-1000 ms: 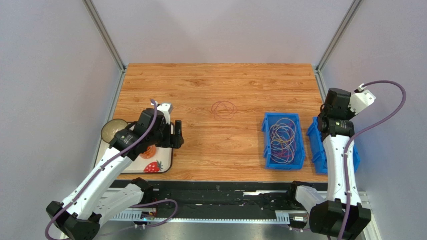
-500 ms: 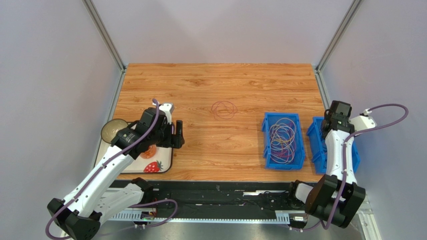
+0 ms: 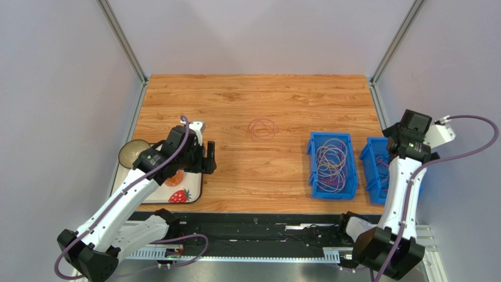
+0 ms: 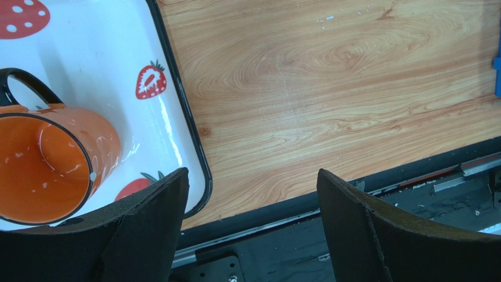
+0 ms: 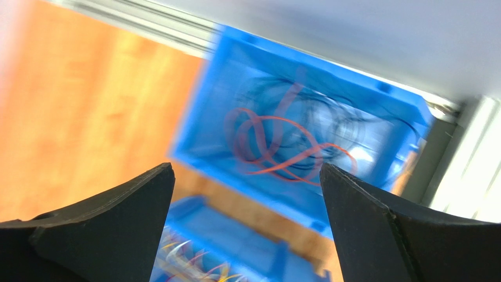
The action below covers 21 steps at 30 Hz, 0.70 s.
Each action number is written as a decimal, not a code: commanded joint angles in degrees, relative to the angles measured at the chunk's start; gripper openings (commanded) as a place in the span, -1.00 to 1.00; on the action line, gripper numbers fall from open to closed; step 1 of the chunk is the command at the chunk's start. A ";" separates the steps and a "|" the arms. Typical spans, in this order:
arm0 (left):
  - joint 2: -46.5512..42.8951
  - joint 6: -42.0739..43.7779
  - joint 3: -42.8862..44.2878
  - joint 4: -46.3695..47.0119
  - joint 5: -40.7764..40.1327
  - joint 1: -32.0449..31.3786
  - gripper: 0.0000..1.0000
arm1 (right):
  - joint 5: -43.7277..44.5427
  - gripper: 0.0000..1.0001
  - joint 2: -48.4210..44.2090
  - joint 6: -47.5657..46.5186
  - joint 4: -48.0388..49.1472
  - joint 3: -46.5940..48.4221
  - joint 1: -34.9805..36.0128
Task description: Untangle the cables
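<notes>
Jaws wide apart and empty on both: left gripper (image 4: 251, 176) over tray (image 4: 117, 53) edge beside mug (image 4: 64, 147), right gripper (image 5: 247, 170) above right bin (image 5: 203, 123) of red cables (image 5: 264, 141). Tangle (image 3: 331, 164) in left bin (image 3: 311, 147); loose loop (image 3: 263, 128) farther, mid-table.

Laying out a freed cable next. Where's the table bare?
Bare wood: between the tray and the inner blue bin, near side of the loose loop; also the far edge strip. Crowded: right edge, where the outer bin adjoins.
</notes>
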 commanded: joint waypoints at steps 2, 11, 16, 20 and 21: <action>1.52 -0.93 1.07 1.36 -1.30 -0.18 0.74 | -15.80 0.99 -5.20 -4.64 -0.13 9.05 0.87; 9.60 -4.53 2.47 11.03 2.49 -0.18 0.69 | -31.23 0.99 -3.28 -8.59 2.43 11.70 12.46; 17.59 -5.41 6.06 15.33 1.78 -0.35 0.70 | -32.11 0.99 -1.87 -10.96 4.79 10.91 21.94; 24.62 -5.15 10.73 17.36 -1.37 -0.62 0.70 | -30.44 0.99 0.67 -12.02 5.77 10.56 28.63; 27.94 -5.06 11.95 17.71 -1.90 -0.70 0.70 | -30.09 0.99 1.20 -12.20 5.94 10.56 29.69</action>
